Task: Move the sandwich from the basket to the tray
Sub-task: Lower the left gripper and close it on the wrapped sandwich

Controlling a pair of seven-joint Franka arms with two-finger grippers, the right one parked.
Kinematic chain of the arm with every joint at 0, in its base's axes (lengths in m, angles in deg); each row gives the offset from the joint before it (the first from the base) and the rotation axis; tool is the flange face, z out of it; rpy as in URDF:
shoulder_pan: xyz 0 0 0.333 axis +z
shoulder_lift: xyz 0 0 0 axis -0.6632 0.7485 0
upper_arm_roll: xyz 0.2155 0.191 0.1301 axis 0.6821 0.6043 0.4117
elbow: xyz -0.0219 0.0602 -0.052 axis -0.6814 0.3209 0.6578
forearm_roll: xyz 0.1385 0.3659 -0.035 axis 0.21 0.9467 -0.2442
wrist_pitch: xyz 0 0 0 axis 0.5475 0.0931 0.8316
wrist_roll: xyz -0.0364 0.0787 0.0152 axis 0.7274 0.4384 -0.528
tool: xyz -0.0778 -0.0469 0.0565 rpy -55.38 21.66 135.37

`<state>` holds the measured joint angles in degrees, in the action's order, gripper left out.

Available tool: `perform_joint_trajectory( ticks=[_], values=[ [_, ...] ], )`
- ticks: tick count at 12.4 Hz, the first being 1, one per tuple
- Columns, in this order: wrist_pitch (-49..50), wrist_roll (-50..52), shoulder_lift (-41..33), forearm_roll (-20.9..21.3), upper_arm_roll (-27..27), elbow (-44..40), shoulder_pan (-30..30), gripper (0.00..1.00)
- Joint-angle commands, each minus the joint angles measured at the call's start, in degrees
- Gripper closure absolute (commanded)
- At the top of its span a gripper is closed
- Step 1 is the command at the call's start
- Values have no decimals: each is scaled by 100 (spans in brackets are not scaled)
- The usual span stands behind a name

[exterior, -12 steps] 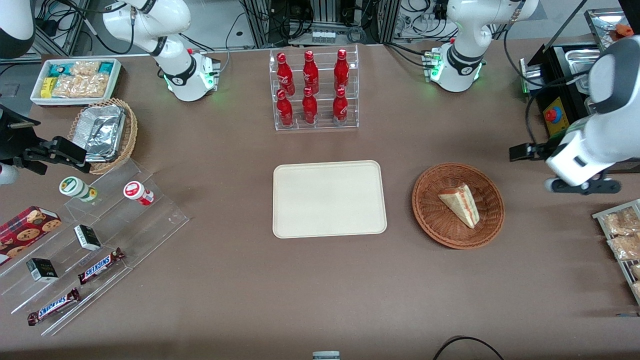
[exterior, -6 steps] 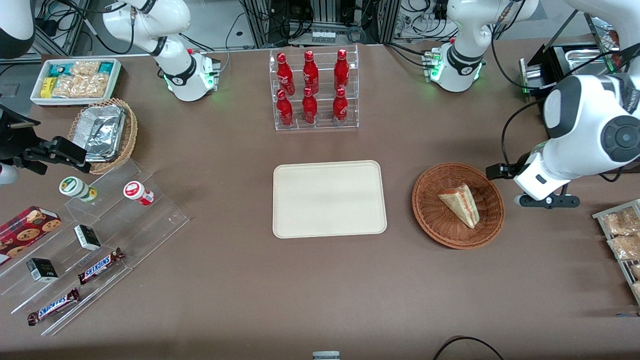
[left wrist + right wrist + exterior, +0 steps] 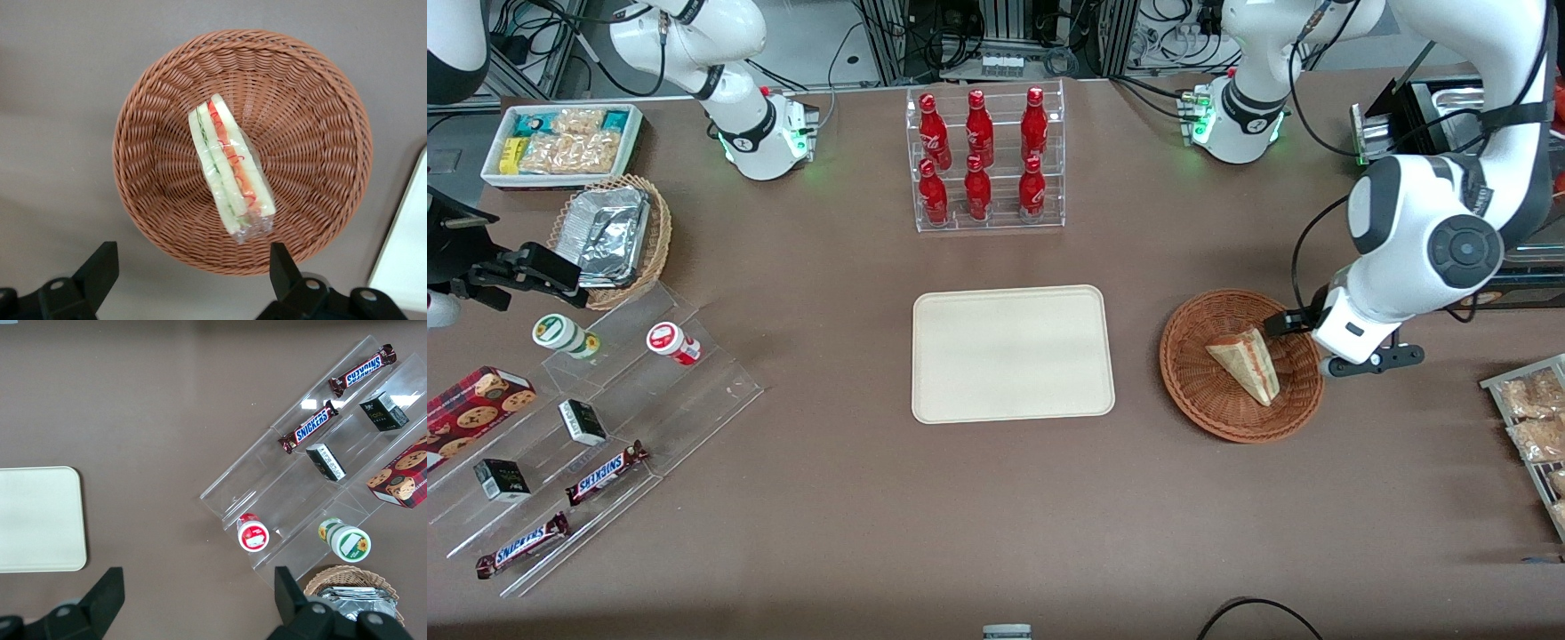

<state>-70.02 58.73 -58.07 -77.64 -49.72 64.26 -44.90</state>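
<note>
Sandwich [image 3: 230, 170] lay untouched in basket [image 3: 167, 100]; my gripper [image 3: 193, 267] hovered above, wide open and empty, approach step; descent judged next.

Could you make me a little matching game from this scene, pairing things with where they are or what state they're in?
Things:
1. wrapped triangular sandwich
2. flat cream rectangular tray
3. left arm's gripper
4. red bottles

States:
A. open, above the round reddish-brown wicker basket
B. bare
C. lying in the basket
D. standing in a clear rack

Pairs: 1-C, 2-B, 3-A, 4-D
</note>
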Motion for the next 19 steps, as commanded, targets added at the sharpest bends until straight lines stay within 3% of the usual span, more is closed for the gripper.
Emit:
perform_joint_trajectory(
  ticks=[1, 3, 7, 19],
  values=[
    [-339, 1156, -173, 63, -52, 232, -59, 0],
    [-683, 2114, -138, 63, -123, 408, -59, 0],
    [-1393, 3074, -120, 63, -281, 926, -59, 0],
    [-2240, 3287, 636, 63, -299, 1059, -42, 0]
  ],
)
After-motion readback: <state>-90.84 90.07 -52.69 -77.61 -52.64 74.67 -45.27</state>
